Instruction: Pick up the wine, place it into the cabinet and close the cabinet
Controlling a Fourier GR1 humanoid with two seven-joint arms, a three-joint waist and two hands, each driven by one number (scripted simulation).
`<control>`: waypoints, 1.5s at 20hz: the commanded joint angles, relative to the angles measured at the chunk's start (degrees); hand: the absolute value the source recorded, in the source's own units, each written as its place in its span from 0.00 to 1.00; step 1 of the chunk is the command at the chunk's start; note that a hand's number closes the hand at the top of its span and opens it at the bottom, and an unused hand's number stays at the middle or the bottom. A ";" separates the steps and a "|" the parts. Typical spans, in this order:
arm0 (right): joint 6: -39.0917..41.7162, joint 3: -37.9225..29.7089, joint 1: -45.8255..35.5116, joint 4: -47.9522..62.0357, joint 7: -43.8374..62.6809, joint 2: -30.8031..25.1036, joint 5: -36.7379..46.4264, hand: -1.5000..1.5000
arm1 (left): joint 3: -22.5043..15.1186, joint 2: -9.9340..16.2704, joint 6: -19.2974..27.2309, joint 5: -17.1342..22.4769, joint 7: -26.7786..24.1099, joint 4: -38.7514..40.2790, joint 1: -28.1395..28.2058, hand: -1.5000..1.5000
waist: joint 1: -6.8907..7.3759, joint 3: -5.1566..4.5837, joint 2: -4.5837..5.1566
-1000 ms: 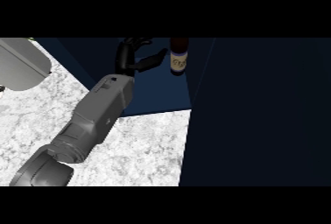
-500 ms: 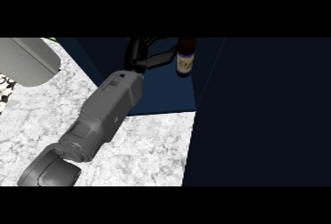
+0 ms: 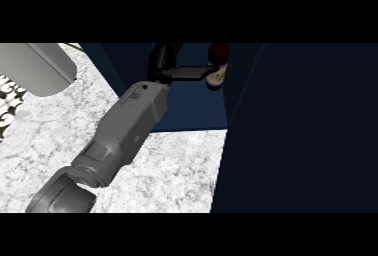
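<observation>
Head view is showing one grey forearm reaching up from the marble table into the dark blue cabinet. Which arm it is cannot be told for sure; it is coming in from the lower left, so it is probably the left. Its black robot hand is open beside the wine, which is standing inside the cabinet, near its back and just beside the right wall. Picking up looks done and placing looks done too; pulling the arm out and shutting the cabinet are probably what is remaining. The cabinet door is hanging open at the cabinet's right, its edge running close beside the bottle, so room for the wrist is looking narrow there, while the cabinet's left side is offering more room. A pale grey object is lying left of the cabinet.
</observation>
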 commanded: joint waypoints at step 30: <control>-0.86 -4.90 5.56 -12.31 4.23 -5.93 -3.89 0.00 | -24.73 3.78 1.21 5.03 9.09 -59.44 52.95 0.00 | 2.87 0.09 -0.65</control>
